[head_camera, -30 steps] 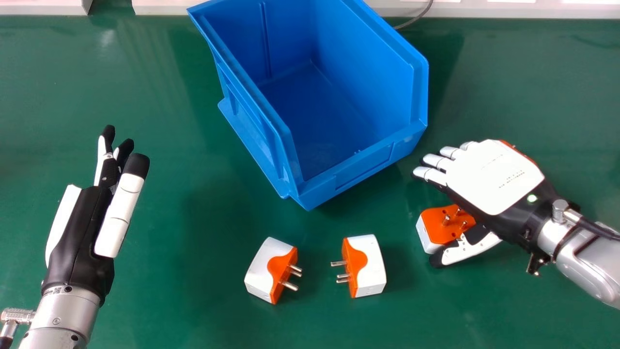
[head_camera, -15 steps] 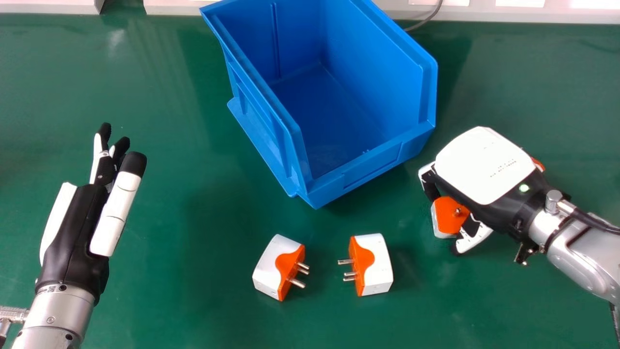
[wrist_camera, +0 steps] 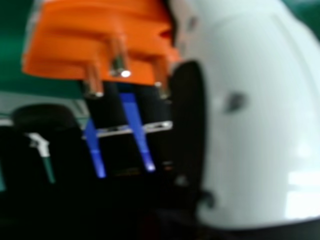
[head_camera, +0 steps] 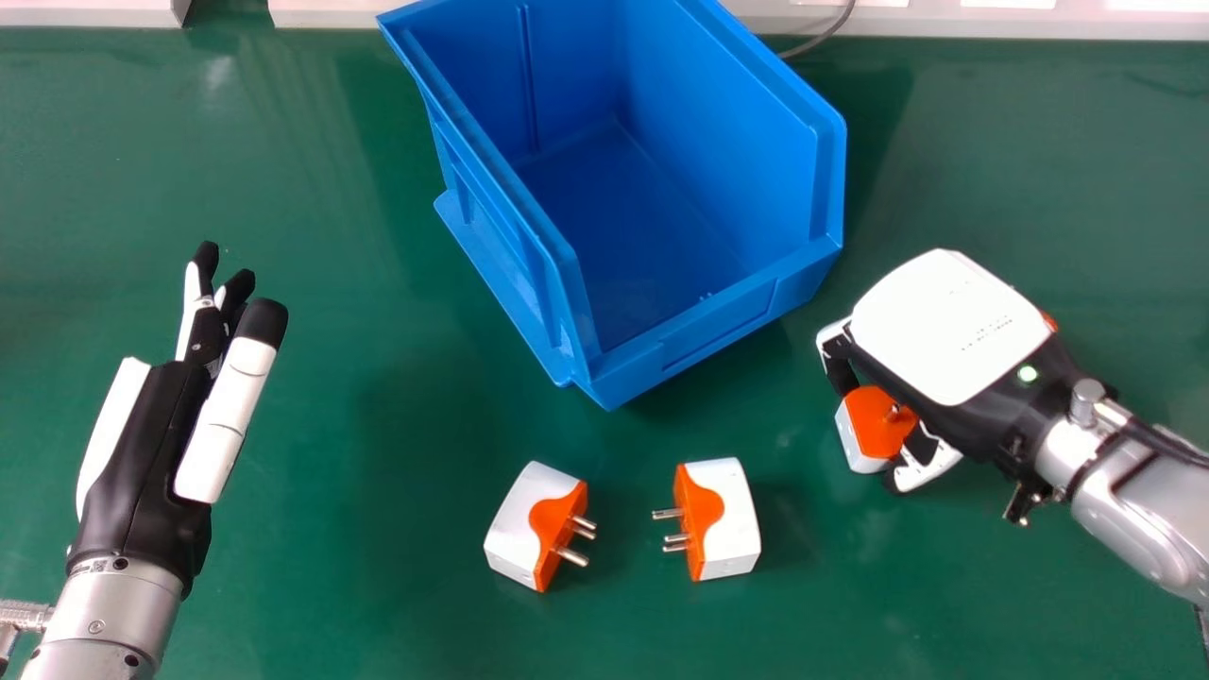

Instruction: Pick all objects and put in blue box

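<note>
When viewed from head cam, grips orange-and-white adapter (head_camera: 878,430) w/ R hand (head_camera: 945,326), toward desk's right edge: fingers (head_camera: 840,372) curled round one side, thumb (head_camera: 930,463) set opposite. Cannot tell whether raised off desk (head_camera: 378,586) or touching same. Exposes metal pins (wrist_camera: 120,62) beside thumb in right hand view. Shows also small orange part (head_camera: 1049,322) just past R hand, mostly hidden; cannot be ID'd. Locate left adapter (head_camera: 515,519) and right adapter (head_camera: 732,519) on desk, toward near edge; prongs turned toward each other, gap btwn, white housings outward. Locate blue box (head_camera: 718,326) upright nr. desk's far edge, set at angle to same, w/ grey cable (head_camera: 820,41) just beside. Holds L hand (head_camera: 142,453) still toward desk's left edge, fingers extended straight, well apart from left adapter.
</note>
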